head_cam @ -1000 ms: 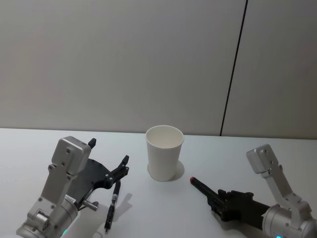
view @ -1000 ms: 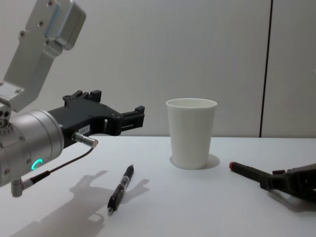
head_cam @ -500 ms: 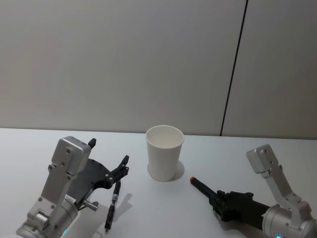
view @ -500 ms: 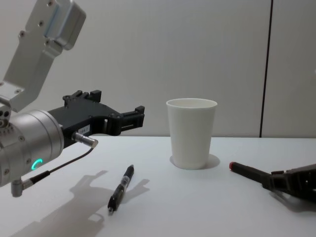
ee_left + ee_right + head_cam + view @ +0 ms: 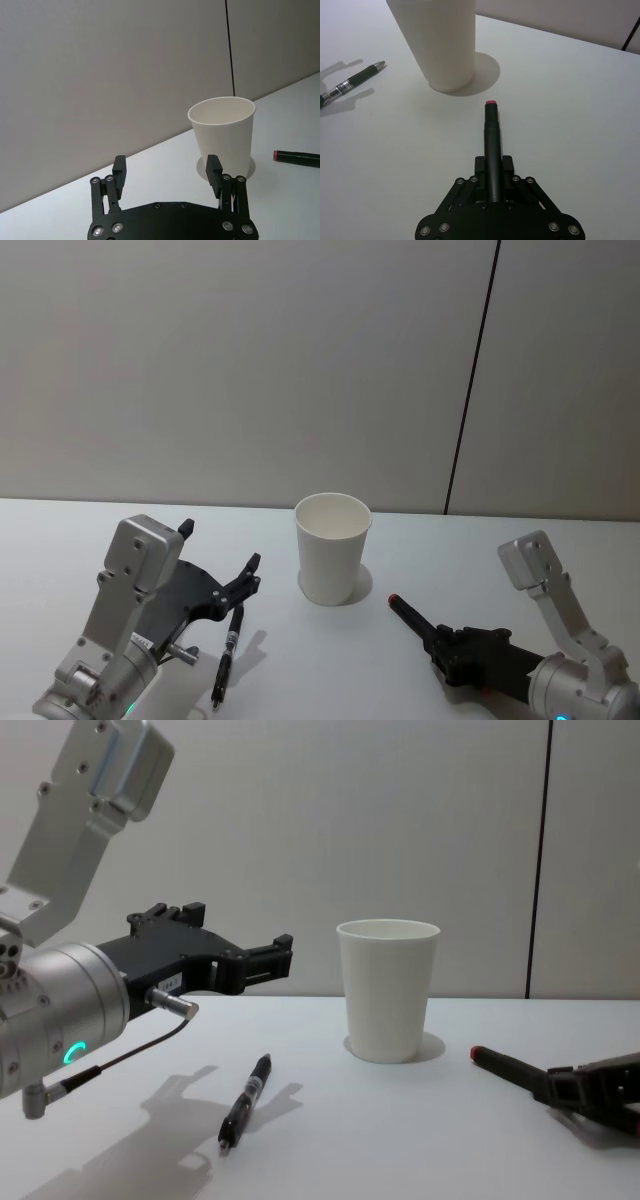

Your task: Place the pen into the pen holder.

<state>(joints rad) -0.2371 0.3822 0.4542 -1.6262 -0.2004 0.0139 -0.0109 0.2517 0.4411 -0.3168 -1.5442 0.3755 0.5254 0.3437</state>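
Note:
The pen holder, a white paper cup (image 5: 333,550) (image 5: 388,990) (image 5: 222,132) (image 5: 437,40), stands upright at the table's middle. My right gripper (image 5: 440,640) (image 5: 492,162) (image 5: 560,1088) is low over the table, right of the cup, shut on a black pen with a red end (image 5: 408,613) (image 5: 492,135) (image 5: 505,1065) (image 5: 297,157). That pen lies nearly level and points toward the cup's base. A second black pen (image 5: 228,645) (image 5: 246,1102) (image 5: 350,82) lies on the table left of the cup. My left gripper (image 5: 222,548) (image 5: 166,165) (image 5: 230,935) hovers open above it, holding nothing.
The white table (image 5: 300,660) runs back to a plain grey wall with a dark vertical seam (image 5: 470,390). Free surface lies between the cup and both grippers.
My right gripper and its red-ended pen have shifted slightly right, a little away from the cup. The left arm, the lying pen and the cup have not moved.

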